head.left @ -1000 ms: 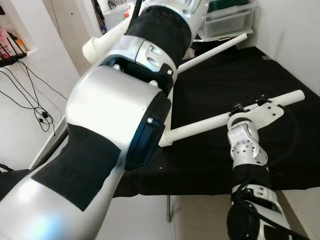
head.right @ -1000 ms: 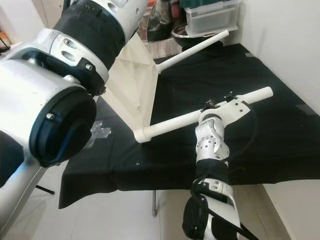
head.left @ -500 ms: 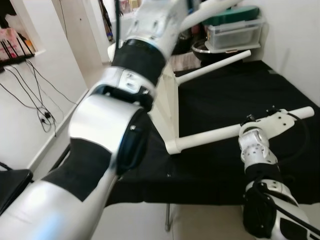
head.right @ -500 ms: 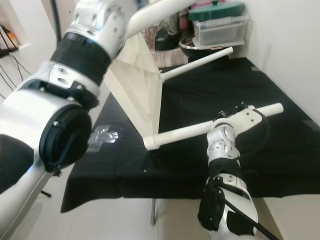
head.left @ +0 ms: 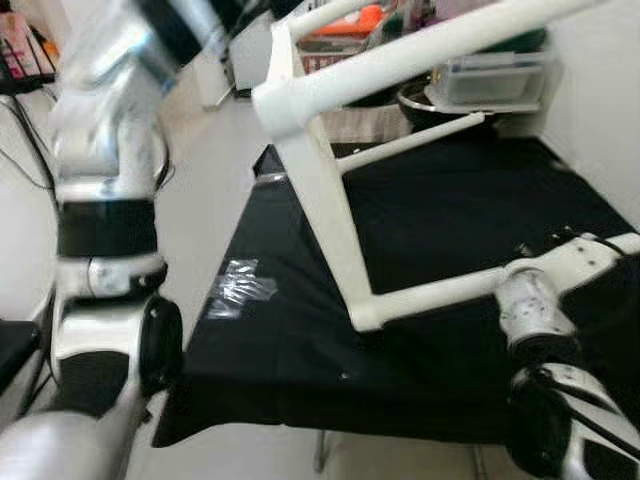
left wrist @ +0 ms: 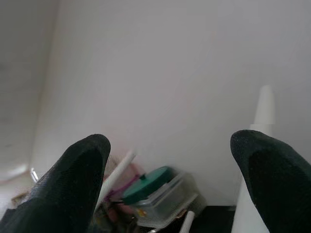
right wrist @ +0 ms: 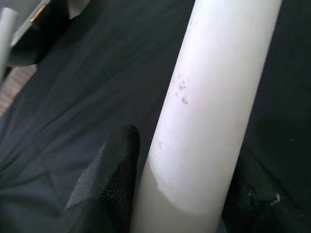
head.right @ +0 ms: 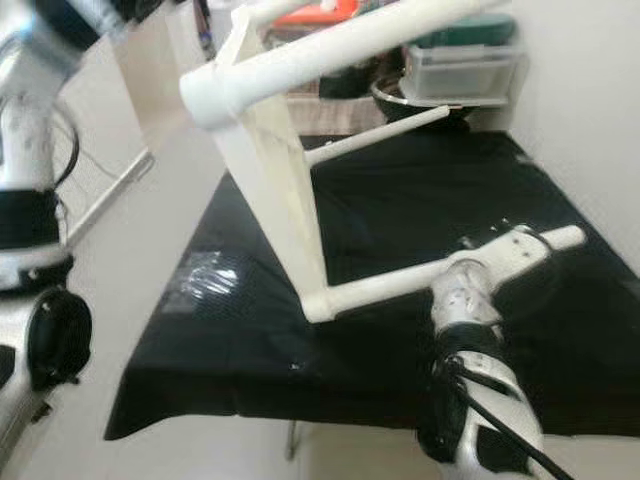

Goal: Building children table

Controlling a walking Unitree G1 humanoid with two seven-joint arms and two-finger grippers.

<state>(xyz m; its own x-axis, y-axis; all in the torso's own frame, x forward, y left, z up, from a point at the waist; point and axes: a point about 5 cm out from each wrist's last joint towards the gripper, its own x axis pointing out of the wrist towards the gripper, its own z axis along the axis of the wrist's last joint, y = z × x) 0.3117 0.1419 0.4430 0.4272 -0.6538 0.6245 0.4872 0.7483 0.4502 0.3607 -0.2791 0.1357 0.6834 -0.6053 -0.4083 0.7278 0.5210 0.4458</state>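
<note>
The white children's table (head.left: 318, 195) lies on its side on a black-covered work table (head.left: 470, 200), its top on edge and its legs sticking out to the right. My right gripper (head.right: 497, 240) is shut on the lower front leg (head.left: 440, 290) near its free end. The right wrist view shows that leg (right wrist: 214, 97) clamped between the two black fingers (right wrist: 109, 179). An upper leg (head.left: 400, 50) crosses the top of the head views. My left arm (head.left: 105, 210) rises at the far left. My left gripper (left wrist: 170, 184) is open on nothing and faces a white wall.
A clear lidded box (head.left: 495, 75) and a metal bowl (head.left: 425, 98) stand at the back of the work table. Clear tape is stuck on the cloth near the left edge. A white wall closes the right side; open floor lies to the left.
My left arm has swung out from in front of the camera to the far left, uncovering the table's top and upper leg. The view has shifted. The right gripper stays on the lower leg.
</note>
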